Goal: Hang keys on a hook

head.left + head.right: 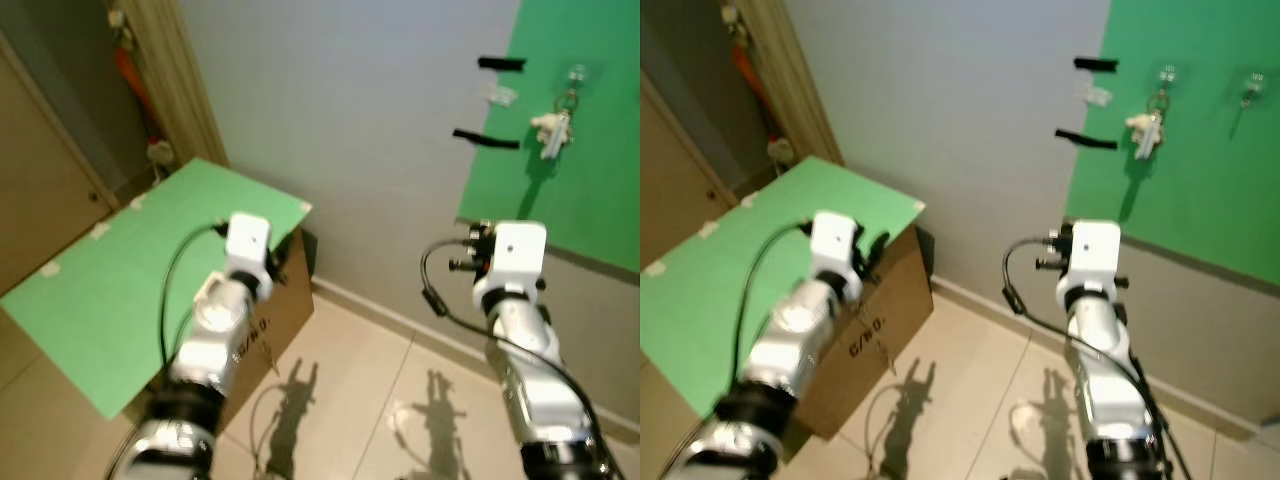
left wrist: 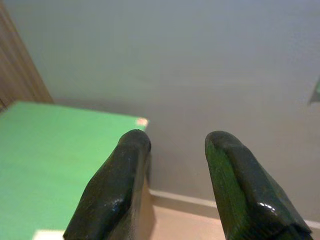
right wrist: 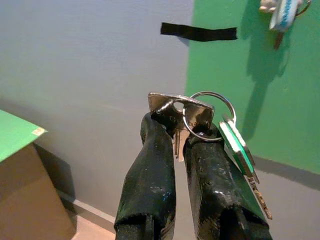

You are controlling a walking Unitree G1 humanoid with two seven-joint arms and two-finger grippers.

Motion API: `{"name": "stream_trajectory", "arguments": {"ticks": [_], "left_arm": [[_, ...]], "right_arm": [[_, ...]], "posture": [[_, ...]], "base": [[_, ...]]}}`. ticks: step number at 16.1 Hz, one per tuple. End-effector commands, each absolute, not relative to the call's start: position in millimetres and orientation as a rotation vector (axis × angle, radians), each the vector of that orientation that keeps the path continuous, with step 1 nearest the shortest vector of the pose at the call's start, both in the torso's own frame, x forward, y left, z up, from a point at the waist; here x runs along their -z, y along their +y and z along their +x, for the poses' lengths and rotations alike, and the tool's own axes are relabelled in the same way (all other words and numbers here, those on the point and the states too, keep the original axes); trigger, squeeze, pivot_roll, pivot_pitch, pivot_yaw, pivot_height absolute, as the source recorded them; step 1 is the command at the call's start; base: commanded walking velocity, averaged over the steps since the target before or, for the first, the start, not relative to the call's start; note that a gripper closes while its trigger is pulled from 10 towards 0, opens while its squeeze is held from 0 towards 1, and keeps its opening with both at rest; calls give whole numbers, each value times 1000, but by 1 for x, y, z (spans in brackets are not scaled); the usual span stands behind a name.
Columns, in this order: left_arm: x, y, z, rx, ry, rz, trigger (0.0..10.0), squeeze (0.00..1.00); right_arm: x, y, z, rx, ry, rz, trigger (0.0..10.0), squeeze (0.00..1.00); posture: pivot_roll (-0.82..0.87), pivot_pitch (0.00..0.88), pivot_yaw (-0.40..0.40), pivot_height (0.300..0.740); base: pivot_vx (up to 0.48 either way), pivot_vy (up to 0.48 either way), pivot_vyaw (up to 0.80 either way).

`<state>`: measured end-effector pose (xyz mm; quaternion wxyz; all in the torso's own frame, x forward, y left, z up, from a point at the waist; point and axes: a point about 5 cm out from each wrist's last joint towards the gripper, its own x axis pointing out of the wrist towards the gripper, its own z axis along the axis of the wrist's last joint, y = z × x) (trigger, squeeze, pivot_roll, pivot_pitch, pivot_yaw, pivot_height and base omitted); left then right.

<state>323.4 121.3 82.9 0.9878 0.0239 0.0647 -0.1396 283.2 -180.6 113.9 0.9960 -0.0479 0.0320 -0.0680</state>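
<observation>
A Unitree G1 stands before a grey wall, its right gripper (image 3: 172,135) clamped on a bunch of keys (image 3: 200,125) short of the green wall panel (image 1: 590,100) where the hooks are fixed. The two black fingers pinch the flat silver key head between their tips, while the split ring and a green-tagged key dangle loose to one side, just past the fingertips.

On the panel, one hook (image 1: 1167,75) already carries another key set (image 1: 1146,128); a second hook (image 1: 1252,82) sits farther along the panel, away from the grey wall, and appears to be the free one. Two strips of black tape (image 1: 487,138) mark the grey wall just beside the panel's edge.

The risks from here look plain: the ring hangs off-centre and free to swing, so it could miss the small hook or catch the hanging set, and a grip on only the key head could slip on contact.

The left gripper (image 2: 175,150) hovers spread and empty near the green-topped cardboard box (image 1: 875,310), well away from the panel.
</observation>
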Motion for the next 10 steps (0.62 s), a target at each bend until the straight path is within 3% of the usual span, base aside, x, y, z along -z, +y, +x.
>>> {"name": "stream_trajectory", "arguments": {"ticks": [1, 7, 10], "left_arm": [[-92, 118, 326, 283, 96, 45, 10000, 0], [-103, 116, 333, 291, 55, 38, 10000, 0], [-103, 108, 331, 337, 53, 40, 10000, 0]], "right_arm": [[-112, -177, 282, 132, 53, -107, 0, 0], [-116, -180, 283, 127, 29, -116, 0, 0], [-114, -179, 282, 109, 37, -119, 0, 0]], "posture": [[-208, 0, 81, 736], [-216, 0, 67, 736], [-219, 0, 67, 736]], "base": [[0, 0, 0], [0, 0, 0], [0, 0, -702]]}}
